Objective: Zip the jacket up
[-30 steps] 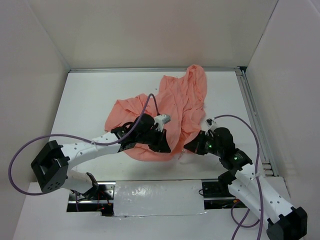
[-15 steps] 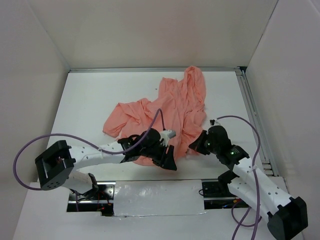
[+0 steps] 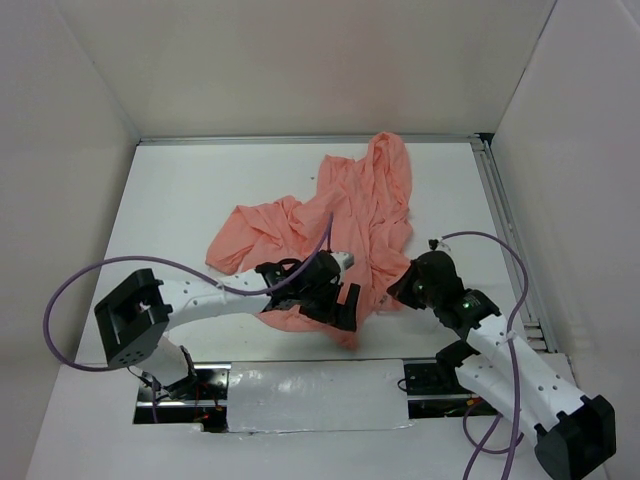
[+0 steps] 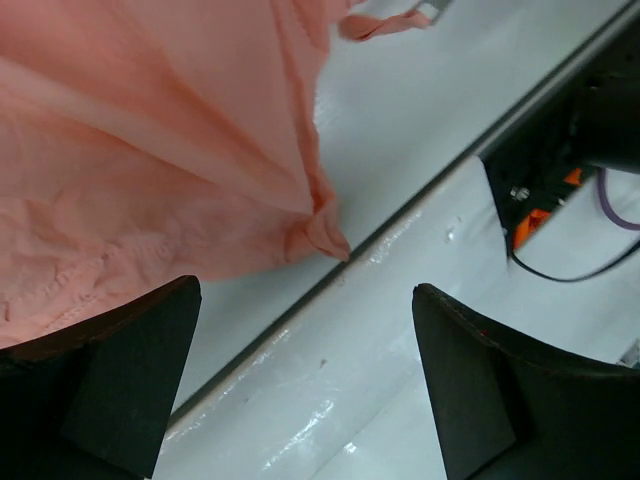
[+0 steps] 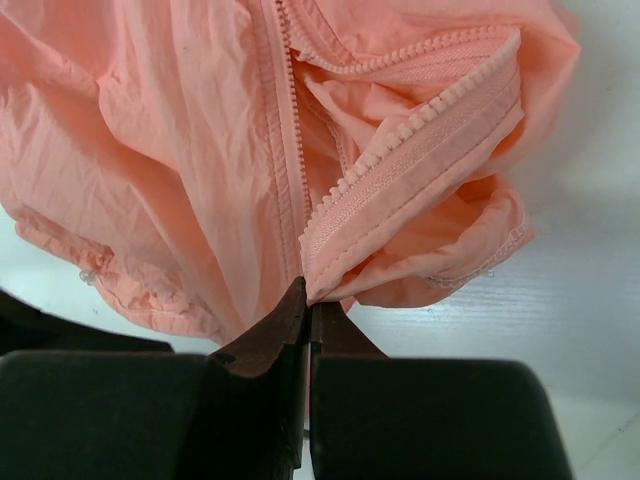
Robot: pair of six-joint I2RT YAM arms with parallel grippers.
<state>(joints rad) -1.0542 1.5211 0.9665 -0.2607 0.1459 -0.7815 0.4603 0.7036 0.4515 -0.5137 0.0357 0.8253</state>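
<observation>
The salmon-pink jacket (image 3: 330,215) lies crumpled in the middle of the white table, its hem near the front edge. My left gripper (image 3: 345,305) hovers over that near hem, wide open with nothing between its fingers. In the left wrist view the left gripper (image 4: 305,300) frames bare table, and the jacket (image 4: 150,150) has a hem corner just beyond the gap. My right gripper (image 3: 396,288) sits at the jacket's right near edge. In the right wrist view the right gripper (image 5: 308,300) is shut on the jacket (image 5: 170,150), pinching the end of the zipper tape (image 5: 420,150).
White walls enclose the table on three sides, and a metal rail (image 3: 505,230) runs along the right. A taped strip (image 3: 300,385) marks the front edge, with a cut-out holding electronics (image 4: 530,200). Purple cables (image 3: 70,290) loop from both arms.
My left gripper has opened and let go of the jacket's hem, shifting toward the front edge. The hem now lies on the table. My right gripper stays shut on the zipper end.
</observation>
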